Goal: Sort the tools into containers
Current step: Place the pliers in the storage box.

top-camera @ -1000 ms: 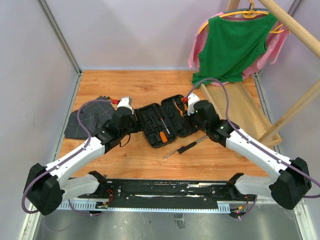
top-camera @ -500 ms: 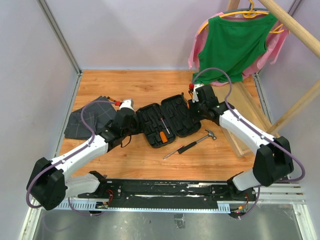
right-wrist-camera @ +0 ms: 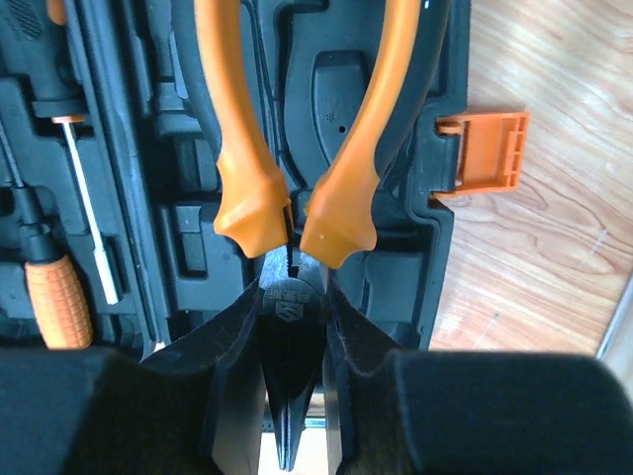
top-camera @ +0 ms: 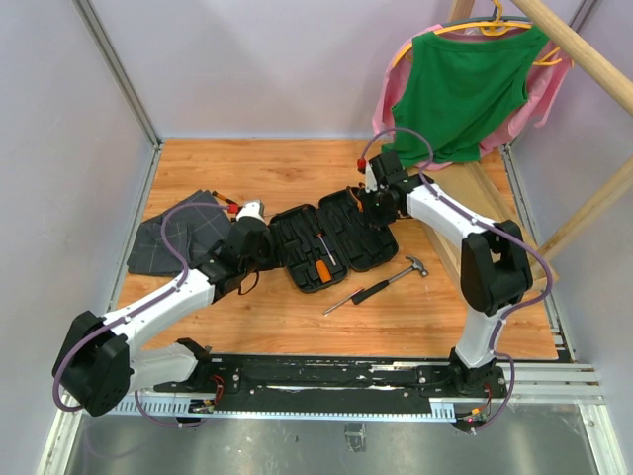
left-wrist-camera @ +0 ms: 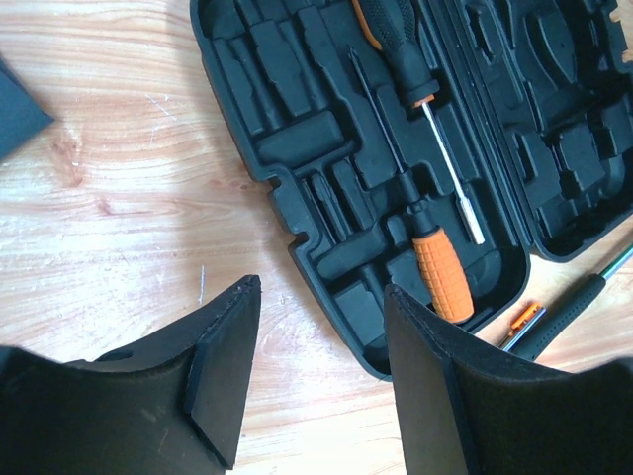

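The black tool case (top-camera: 293, 236) is seen lying open on the wooden table (top-camera: 247, 168) between the two arms, with its moulded slots turned upward. The right gripper (right-wrist-camera: 292, 312) is clamped on the steel head of the orange-handled pliers (right-wrist-camera: 247, 203) — their two handles are pointed away from the fingers, over the half of the case that bears the small orange latch (right-wrist-camera: 485, 148). Whether the pliers are touching the slot beneath or are held just above it cannot be told. In the other half of the case an orange-handled screwdriver (left-wrist-camera: 442, 272) and a black-handled screwdriver (left-wrist-camera: 401, 49) with a bright shaft are seated side by side. The left gripper (left-wrist-camera: 321, 366) is held with its fingers apart and nothing between them, above the near left corner of the case where rim and table meet. The claw hammer (top-camera: 406, 270) is seen lying on the table just beside the near side of the case, head towards the right, and a thin screwdriver (top-camera: 336, 307) is laid near the end of its handle. A dark grey folded cloth (top-camera: 173, 237) is spread at the left of the table — well apart from the long wooden tray (top-camera: 495, 218) at the right.
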You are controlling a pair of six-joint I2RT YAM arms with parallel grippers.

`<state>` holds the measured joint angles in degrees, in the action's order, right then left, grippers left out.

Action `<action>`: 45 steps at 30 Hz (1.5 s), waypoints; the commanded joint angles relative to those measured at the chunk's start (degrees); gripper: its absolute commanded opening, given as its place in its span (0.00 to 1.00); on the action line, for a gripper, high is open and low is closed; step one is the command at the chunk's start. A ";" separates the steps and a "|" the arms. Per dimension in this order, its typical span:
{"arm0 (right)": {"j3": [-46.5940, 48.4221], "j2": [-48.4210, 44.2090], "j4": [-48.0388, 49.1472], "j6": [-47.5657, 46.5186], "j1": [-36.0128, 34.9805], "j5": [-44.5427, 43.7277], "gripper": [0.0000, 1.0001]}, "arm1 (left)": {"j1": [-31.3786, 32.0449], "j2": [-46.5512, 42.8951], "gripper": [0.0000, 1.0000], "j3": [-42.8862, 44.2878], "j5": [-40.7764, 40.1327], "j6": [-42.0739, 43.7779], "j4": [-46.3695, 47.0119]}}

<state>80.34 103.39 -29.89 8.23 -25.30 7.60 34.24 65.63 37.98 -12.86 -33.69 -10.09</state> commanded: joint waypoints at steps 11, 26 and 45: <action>8.13 8.78 -7.95 -2.74 0.91 -1.11 0.02 | -0.47 0.30 0.56 -0.64 1.24 -0.41 1.73; 8.29 11.39 -12.38 -2.33 1.04 -2.23 0.07 | -0.44 1.59 0.54 -0.49 3.09 -0.85 2.51; 9.65 11.41 -17.01 -2.41 0.98 -4.88 0.25 | -0.42 1.35 0.54 -0.88 3.15 -1.02 2.70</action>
<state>89.36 115.50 -43.92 5.96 -25.30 5.85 34.24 67.02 37.58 -10.15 -34.37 -9.06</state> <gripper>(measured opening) 0.243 0.542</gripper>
